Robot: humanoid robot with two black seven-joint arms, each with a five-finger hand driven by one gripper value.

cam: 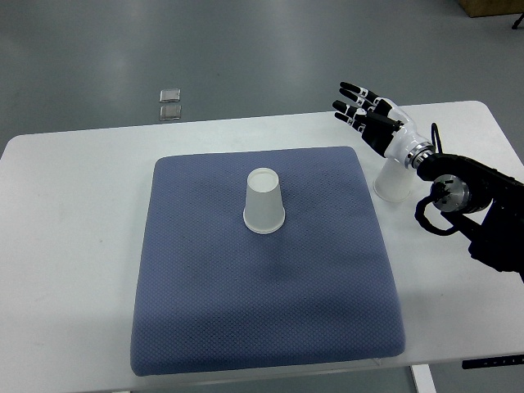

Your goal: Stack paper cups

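Fingers (358, 102) spread, above paper cup (393, 182)

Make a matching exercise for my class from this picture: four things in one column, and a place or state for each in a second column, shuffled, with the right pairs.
Things
1. paper cup on the mat
2. second paper cup
3. blue mat
4. right hand

Places or states
A. on the bare white table, just off the mat's right edge, partly under the robot's wrist
B. raised, fingers spread, holding nothing
C. upside down, near the middle of the mat
D. covers the middle of the table

Pairs: 1-C, 2-A, 3-D, 4-B
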